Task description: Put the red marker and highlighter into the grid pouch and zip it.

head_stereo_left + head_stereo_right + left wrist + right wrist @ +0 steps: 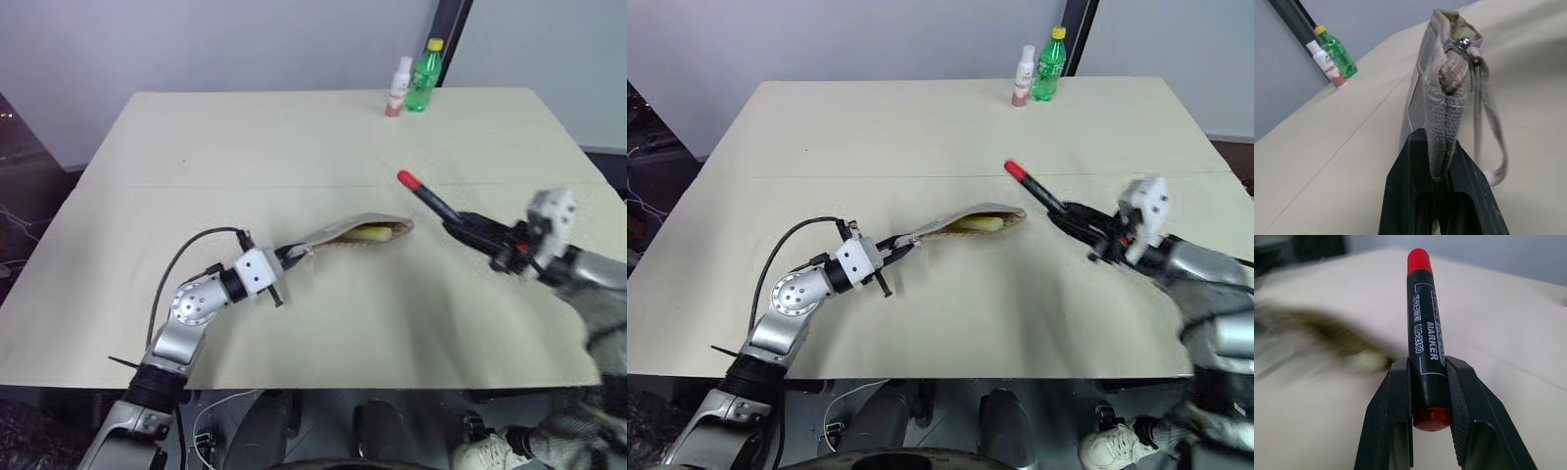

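The grid pouch (355,233) sits at the middle of the desk (294,137), its mouth open and facing up, propped on edge; the yellow highlighter (374,233) already lies inside it, so that part looks done; the left claw (1442,181) is pressed together on the pouch's near-left end, pinching the fabric just below the zipper pull (1461,45) and holding it upright; the red marker (427,199) is off the desk, gripped at its tail end between the fingers of the right claw (1431,396), its red cap pointing toward the pouch from the right, with a clear gap between cap and opening; what remains, as I judge it, is to slide the marker in beside the highlighter, let go, then draw the zipper shut along the top; at the far edge of the desk stand a green bottle (424,76) and a small white bottle (399,87), well apart from the work.
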You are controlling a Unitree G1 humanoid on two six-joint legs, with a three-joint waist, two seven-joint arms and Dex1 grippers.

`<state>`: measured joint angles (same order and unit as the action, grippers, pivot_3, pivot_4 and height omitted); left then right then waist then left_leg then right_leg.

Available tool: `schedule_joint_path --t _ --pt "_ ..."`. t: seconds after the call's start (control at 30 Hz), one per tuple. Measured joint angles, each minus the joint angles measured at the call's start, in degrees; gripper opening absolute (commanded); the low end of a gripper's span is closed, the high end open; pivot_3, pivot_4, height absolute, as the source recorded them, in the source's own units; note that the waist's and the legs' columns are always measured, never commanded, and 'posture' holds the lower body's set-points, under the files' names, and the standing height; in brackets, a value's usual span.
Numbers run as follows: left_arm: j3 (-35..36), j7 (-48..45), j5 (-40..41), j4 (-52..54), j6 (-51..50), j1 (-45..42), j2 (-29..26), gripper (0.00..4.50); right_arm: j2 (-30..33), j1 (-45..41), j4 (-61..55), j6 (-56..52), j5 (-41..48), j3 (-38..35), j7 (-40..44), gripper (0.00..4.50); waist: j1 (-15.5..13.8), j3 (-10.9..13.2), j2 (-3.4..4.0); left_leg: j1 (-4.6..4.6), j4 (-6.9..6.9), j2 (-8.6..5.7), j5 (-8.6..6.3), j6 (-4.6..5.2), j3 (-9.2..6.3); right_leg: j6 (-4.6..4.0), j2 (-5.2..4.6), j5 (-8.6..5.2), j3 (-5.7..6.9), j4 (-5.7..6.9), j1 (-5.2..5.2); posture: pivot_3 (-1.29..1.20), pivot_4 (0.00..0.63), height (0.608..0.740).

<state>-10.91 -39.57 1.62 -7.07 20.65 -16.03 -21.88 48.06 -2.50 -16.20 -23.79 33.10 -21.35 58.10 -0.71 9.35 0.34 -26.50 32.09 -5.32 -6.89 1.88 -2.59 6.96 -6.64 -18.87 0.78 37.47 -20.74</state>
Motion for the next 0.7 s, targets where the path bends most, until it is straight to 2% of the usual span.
schedule_joint_path --t 0.07,0.17,0.37,0.7 --pt "-0.1 -0.3 0.0 -1.1 0.6 -0.7 0.1 0.0 3.9 6.0 -3.1 0.7 -2.0 0.2 3.0 0.41 0.1 0.0 -0.03 0.02 0.0 0.02 -0.01 0.0 0.01 -0.01 0.0 0.0 0.01 -0.19 0.08 0.0 0.15 0.74" --pt "-0.3 -0.5 0.0 -2.7 1.2 -1.6 0.7 0.0 4.0 8.5 -3.8 1.6 -3.3 0.4 3.6 0.41 0.1 0.0 -0.02 0.0 0.01 0.02 -0.02 0.03 0.16 0.0 -0.11 0.01 -0.01 -0.28 0.08 0.0 0.15 0.74" --pt "-1.5 -1.6 -0.1 -4.2 2.8 -2.8 1.0 0.0 1.6 3.6 -3.7 4.8 -7.2 4.6 -0.8 0.41 0.0 0.0 -0.08 -0.03 0.03 0.01 -0.04 0.08 0.16 0.02 -0.12 0.02 0.0 -0.34 0.08 0.0 0.15 0.74" --pt "-1.6 -1.8 -0.9 -4.5 3.4 -2.8 0.8 0.0 3.6 -0.6 -1.0 10.9 -16.1 12.6 -0.2 0.41 -0.1 0.0 -0.11 -0.01 0.07 -0.01 -0.05 0.1 0.16 0.05 -0.11 0.04 0.03 -0.34 0.1 0.0 0.15 0.74"
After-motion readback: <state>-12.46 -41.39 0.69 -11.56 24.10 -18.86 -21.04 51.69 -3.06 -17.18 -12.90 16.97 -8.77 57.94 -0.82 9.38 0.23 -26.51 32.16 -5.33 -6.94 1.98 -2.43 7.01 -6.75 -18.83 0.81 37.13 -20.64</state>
